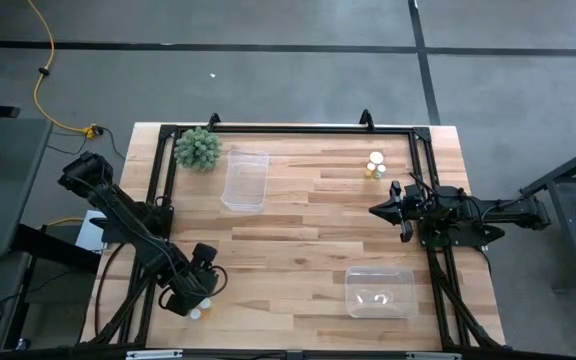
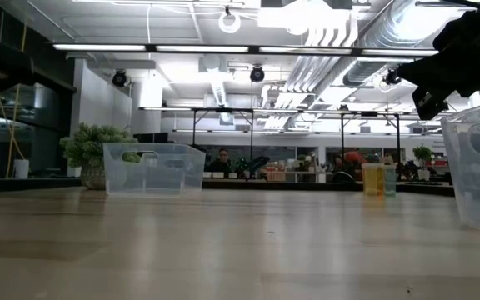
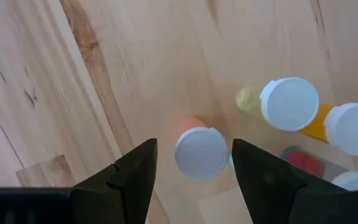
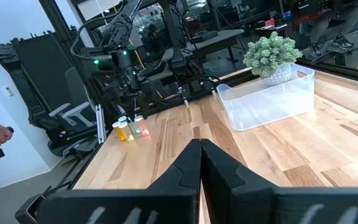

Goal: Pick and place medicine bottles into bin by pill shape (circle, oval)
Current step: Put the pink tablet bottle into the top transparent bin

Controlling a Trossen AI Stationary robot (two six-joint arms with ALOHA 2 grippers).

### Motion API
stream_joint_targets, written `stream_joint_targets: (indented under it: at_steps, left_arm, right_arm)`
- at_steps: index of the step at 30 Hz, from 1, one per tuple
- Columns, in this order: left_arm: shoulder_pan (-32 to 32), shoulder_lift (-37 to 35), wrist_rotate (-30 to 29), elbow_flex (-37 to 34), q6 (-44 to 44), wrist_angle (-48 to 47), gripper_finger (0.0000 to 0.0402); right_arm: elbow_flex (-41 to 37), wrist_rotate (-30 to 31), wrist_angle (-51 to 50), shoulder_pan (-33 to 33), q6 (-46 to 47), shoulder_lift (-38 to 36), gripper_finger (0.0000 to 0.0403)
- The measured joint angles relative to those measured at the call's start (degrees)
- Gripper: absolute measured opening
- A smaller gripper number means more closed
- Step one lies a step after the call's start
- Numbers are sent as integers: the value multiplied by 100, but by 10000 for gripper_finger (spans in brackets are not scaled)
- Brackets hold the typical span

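White-capped reddish bottle (image 3: 199,149), upright

No text, label, brand, number or sign can be read in any view. The medicine bottles (image 3: 201,151) near the table's (image 1: 298,240) front left corner show only plain white caps from above, and any labels on their sides are too small or turned away to make out. The bottles (image 1: 375,165) toward the back right corner are likewise too small to read.
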Motion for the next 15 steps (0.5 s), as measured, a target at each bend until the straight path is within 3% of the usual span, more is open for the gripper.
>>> stream_joint_targets:
  at_steps: [15]
  left_arm:
    - [0, 0, 10, 0, 45, -1, 197]
  right_arm:
    - [-2, 2, -2, 1, 1, -2, 0]
